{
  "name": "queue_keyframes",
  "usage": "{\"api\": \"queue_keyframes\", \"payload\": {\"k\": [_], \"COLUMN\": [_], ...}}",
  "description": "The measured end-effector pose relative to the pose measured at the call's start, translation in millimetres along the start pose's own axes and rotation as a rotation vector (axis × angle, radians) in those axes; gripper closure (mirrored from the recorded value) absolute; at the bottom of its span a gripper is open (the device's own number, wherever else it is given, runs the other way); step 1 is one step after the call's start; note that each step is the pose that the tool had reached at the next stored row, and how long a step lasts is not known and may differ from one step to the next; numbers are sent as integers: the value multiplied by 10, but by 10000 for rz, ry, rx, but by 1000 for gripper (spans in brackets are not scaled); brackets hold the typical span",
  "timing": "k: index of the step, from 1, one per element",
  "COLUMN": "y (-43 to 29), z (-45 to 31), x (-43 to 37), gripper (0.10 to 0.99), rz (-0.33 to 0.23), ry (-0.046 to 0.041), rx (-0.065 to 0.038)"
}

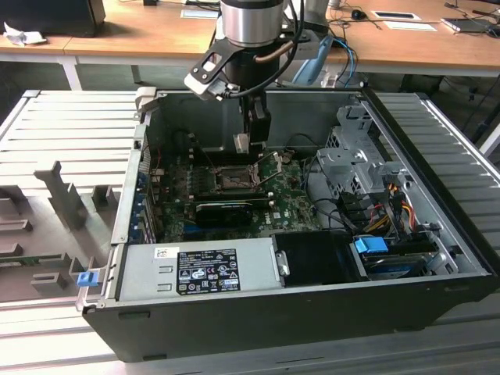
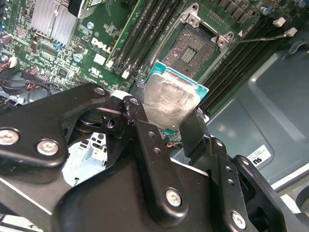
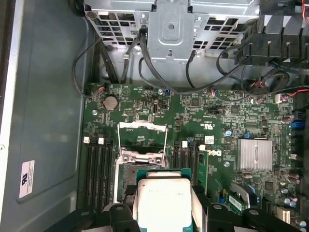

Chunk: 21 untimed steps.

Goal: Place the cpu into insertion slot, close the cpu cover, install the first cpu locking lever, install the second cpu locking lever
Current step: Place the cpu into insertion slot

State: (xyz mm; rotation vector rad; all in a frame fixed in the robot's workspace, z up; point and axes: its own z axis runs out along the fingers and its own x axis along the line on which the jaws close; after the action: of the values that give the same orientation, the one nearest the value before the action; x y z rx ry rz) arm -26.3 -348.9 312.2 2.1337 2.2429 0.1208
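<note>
My gripper (image 2: 166, 118) is shut on the cpu (image 2: 171, 99), a thin square chip with a pale silvery face and a green edge, pinched between two black fingers (image 2: 140, 116). In the exterior view the gripper (image 1: 244, 145) hangs inside the open computer case with the cpu (image 1: 242, 142) just above and behind the insertion slot (image 1: 232, 179). The slot (image 2: 193, 48) lies open and bare on the green motherboard. In the first wrist view the cpu (image 3: 164, 203) partly hides the slot (image 3: 126, 176). The cpu cover (image 3: 143, 126) stands swung up behind it, with a thin lever rod (image 3: 167, 145) raised beside it.
Memory slots (image 3: 96, 164) flank the socket on both sides. A finned heatsink (image 3: 254, 153), a dark card (image 1: 223, 211), the power supply (image 1: 195, 269) and a drive cage (image 1: 351, 156) with cables crowd the case. Grey fixtures (image 1: 66, 195) stand at the exterior view's left.
</note>
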Motion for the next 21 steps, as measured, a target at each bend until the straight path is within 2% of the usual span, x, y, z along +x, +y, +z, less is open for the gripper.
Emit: {"api": "queue_keyframes", "payload": {"k": [21], "y": [-7], "z": [87], "x": [-2], "gripper": [553], "rz": [35], "ry": [-2], "rx": [-1]}}
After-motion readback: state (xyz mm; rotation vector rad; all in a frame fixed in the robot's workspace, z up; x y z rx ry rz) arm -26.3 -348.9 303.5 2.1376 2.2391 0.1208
